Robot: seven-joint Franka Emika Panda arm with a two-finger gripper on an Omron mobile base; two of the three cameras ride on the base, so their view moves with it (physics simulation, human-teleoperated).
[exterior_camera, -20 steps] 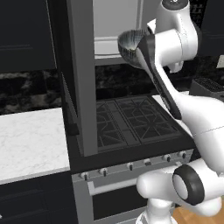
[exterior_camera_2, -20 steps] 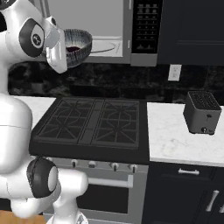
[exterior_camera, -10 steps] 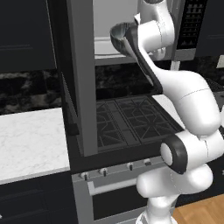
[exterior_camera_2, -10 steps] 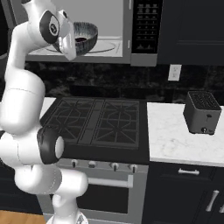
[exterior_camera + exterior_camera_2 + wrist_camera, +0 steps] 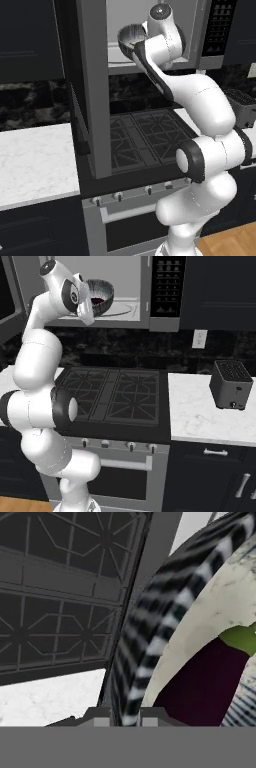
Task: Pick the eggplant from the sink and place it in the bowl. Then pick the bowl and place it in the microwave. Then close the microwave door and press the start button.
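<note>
Above the stove (image 5: 112, 393), at the mouth of the microwave (image 5: 125, 291), stands open a pale cavity with a black button panel (image 5: 165, 286) at its right. Swung wide out to the left, edge-on toward the left base camera: the microwave door (image 5: 92, 90), a tall grey-framed panel reaching down in front of the stove's left part. Below, a black stove with dark grates and a row of knobs along its front edge. Off to the right on the white counter, well apart from the stove: a silver toaster (image 5: 231, 385).

Raised to the cavity's front edge: the bowl (image 5: 98, 295), ribbed dark outside, pale speckled inside, tilted slightly, partly hidden behind the white wrist in the left base view (image 5: 131, 37). Clamped on the bowl's rim: the gripper (image 5: 121, 716), one fingertip on each side of the striped wall, seen close in the hand view. Lying inside the bowl against its pale inner wall: the eggplant (image 5: 200, 687), dark purple with a green stem end pointing up and right in the hand view.
</note>
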